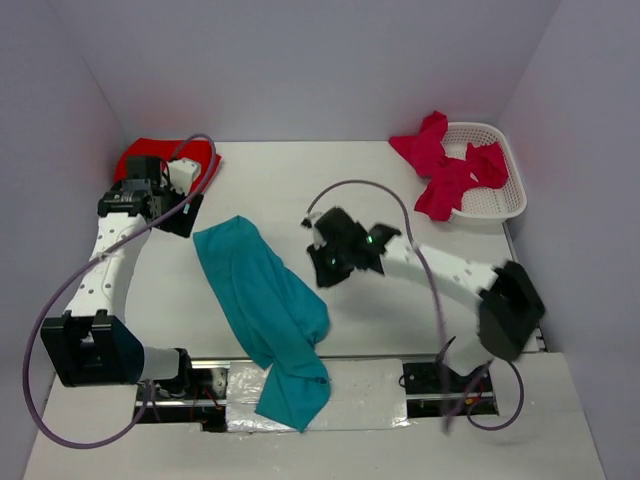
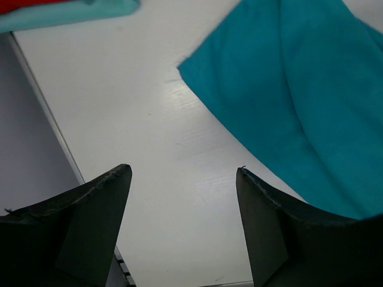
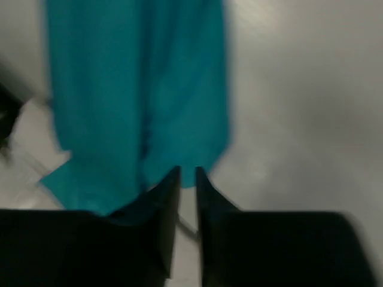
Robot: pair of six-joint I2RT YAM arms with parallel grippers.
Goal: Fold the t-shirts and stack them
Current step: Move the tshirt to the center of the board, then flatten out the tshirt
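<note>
1. Closest to us is the near edge of the white table point(image 1: 400, 190). The two arms are fixed there, and the table is the biggest thing.
2. Next is the teal shirt point(image 1: 265, 300). It lies in a long, crumpled strip, slanting from the middle of the table down to the near edge. Its lower end hangs over that edge, between the two arm bases.
3. Then come the arms. The left arm point(image 1: 105, 265) reaches up to the far left corner. The right arm point(image 1: 450, 265) bends in toward the middle.
4. A white basket point(image 1: 505, 190) sits at the far right corner.
5. Some pink-red shirts point(image 1: 450, 175) are bunched in the basket. One spills over its left rim onto the table.
6. A red shirt point(image 1: 150, 155) lies in the far left corner, partly hidden under the left arm. In the left wrist view, some light teal cloth point(image 2: 72, 15) shows just below a strip of red.
7. The left gripper point(image 2: 182, 169) has its fingers spread wide. Only bare table is between them. A corner of the teal shirt is just beside it, not touching.
8. The right gripper point(image 3: 184, 173) has its fingers almost together, with only a thin slit between. They hold nothing. That picture is blurry. The teal shirt is in front of the tips.
</note>
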